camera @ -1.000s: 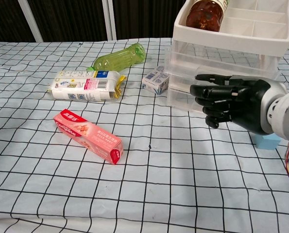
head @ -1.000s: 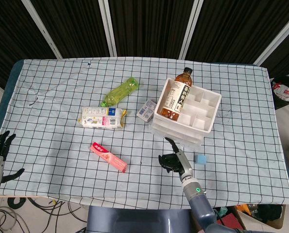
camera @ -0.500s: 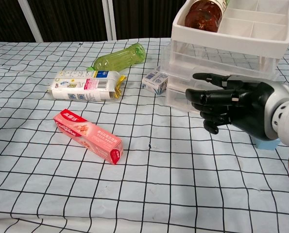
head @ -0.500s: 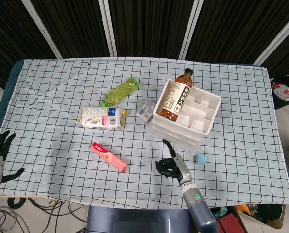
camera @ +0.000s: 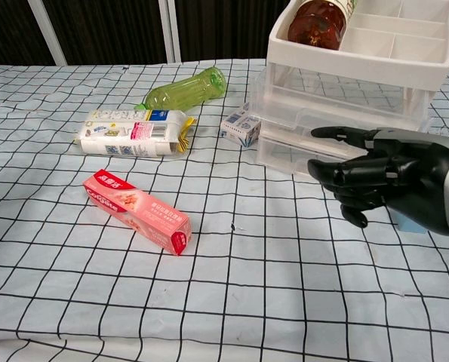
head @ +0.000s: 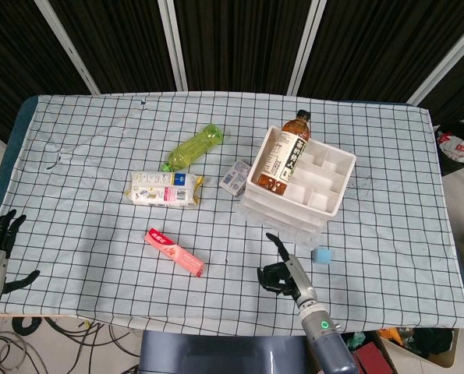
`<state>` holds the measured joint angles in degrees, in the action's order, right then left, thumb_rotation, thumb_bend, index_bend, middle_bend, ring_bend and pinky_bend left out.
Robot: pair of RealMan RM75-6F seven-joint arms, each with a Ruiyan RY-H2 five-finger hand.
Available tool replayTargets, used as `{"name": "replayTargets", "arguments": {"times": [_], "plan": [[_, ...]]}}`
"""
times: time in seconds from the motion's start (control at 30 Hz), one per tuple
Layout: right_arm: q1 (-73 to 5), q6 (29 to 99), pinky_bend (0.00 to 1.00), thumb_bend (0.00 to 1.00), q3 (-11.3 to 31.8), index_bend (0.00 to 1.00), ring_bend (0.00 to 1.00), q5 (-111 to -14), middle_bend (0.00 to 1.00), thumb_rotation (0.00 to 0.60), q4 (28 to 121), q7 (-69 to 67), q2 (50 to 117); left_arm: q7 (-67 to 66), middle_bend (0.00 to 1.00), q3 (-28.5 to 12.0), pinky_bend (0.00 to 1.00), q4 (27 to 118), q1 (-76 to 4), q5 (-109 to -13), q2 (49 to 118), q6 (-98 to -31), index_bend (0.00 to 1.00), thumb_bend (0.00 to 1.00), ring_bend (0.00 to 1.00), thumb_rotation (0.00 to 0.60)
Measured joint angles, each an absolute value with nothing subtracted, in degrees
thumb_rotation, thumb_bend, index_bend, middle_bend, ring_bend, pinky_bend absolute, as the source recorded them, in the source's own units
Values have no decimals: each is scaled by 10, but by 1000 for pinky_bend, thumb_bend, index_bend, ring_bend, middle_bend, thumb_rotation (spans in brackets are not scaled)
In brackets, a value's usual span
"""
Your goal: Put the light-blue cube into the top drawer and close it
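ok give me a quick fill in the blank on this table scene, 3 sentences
1. The brown tea bottle lies in the white ____ on top of the drawer unit.
2. The light-blue cube sits on the ____.
3. The right hand holds ____.

Missing words: tray; table; nothing

Your right hand (head: 282, 274) sits before the drawer unit (head: 288, 212), cube (head: 321, 255) just right of it. Tray (head: 325, 189) with bottle (head: 282, 157) on the unit; small box (head: 235, 178) left of it.
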<state>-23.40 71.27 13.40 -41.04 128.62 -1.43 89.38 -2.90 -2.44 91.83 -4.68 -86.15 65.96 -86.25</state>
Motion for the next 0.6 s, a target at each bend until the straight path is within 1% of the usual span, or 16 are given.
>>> {"name": "replayTargets", "arguments": {"times": [0.1, 0.27, 0.43, 0.6], "plan": [[-234, 715, 790, 364, 116, 132, 872, -420, 830, 600, 1285, 11, 884, -28, 0, -24, 0, 918, -47, -862, 659, -863, 0, 16, 0, 600], [-237, 719, 790, 318, 69, 132, 872, -448, 830, 600, 1278, 83, 861, -28, 0, -24, 0, 919, -47, -863, 659, -864, 0, 17, 0, 600], [-239, 725, 790, 302, 11, 132, 873, -479, 830, 600, 1256, 163, 831, -29, 0, -24, 0, 919, -46, -864, 660, -865, 0, 17, 0, 600], [-239, 740, 791, 301, -17, 124, 874, -508, 830, 600, 1219, 217, 817, -29, 0, -23, 0, 920, -46, -865, 660, -866, 0, 16, 0, 600]]}}
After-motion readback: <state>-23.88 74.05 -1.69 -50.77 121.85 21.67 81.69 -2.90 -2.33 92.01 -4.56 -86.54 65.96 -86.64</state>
